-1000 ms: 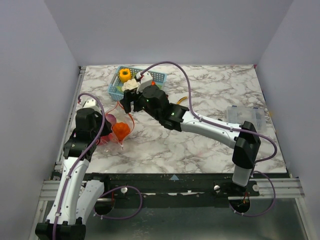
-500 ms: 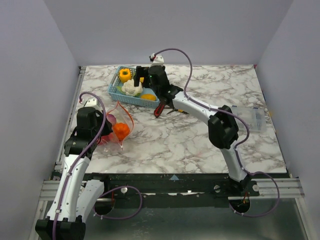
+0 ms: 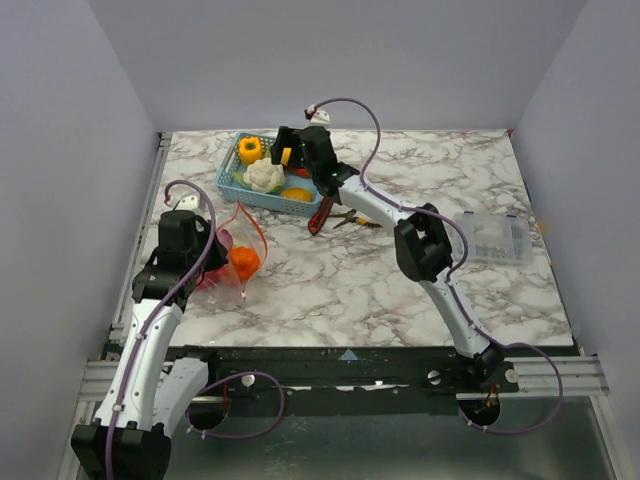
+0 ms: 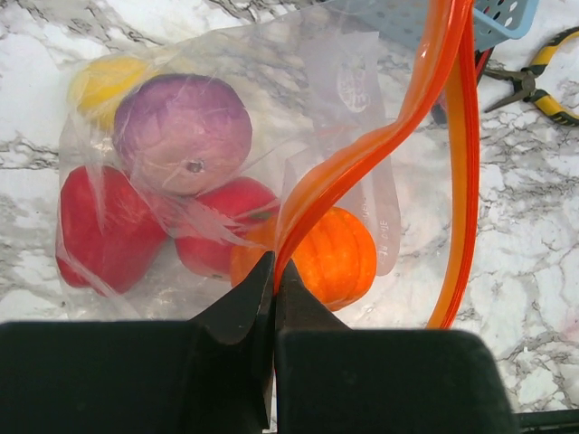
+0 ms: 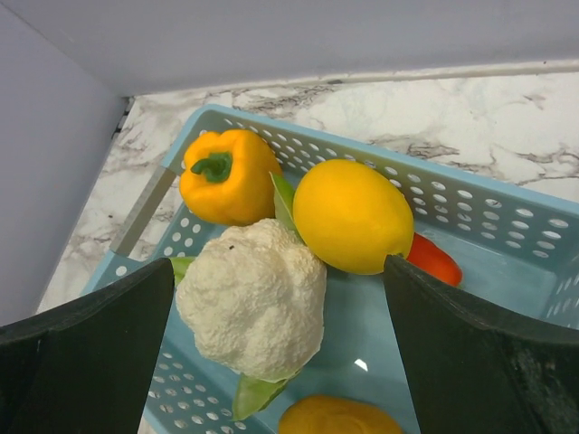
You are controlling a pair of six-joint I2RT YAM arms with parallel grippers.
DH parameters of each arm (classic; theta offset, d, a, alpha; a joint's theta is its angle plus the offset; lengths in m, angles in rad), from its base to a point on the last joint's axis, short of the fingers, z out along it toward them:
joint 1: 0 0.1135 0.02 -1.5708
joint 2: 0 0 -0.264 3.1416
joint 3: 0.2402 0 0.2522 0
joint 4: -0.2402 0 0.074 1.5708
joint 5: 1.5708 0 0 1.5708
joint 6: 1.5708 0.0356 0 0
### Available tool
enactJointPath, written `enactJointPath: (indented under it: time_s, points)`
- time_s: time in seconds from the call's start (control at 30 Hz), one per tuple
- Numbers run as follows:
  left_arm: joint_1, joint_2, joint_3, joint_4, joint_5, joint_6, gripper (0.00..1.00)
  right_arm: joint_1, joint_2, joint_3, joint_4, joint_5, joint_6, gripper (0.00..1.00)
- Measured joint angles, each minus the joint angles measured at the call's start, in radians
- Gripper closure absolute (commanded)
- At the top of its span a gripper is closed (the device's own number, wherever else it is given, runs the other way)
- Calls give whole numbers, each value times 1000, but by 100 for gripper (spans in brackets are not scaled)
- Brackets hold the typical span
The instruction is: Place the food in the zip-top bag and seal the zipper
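- At the left edge of the table (image 3: 400, 290), your left gripper (image 4: 274, 276) clamps the zipper (image 4: 464, 181) of the zip-top bag (image 4: 226, 72).
- Your right gripper (image 5: 279, 271) hangs above the blue basket (image 5: 507, 226), jaws wide apart.

Overhead, close left wrist: zip-top bag (image 4: 271, 81) in both

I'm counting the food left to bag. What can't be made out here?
Right wrist view: red piece mostly hidden behind the yellow fruit; orange piece cut off by the bottom edge.
Left wrist view: yellow piece in the zip-top bag half hidden behind the purple one.
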Motion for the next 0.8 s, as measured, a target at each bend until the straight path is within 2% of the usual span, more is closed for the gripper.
enactJointPath:
  time_s: [0.37, 0.8]
  points:
    - [-13, 149, 0, 11, 124, 0, 100, -43, 94, 34, 25, -99, 33, 0]
    - [-75, 257, 0, 13, 220, 12, 100, -47, 121, 36, 93, -177, 47, 0]
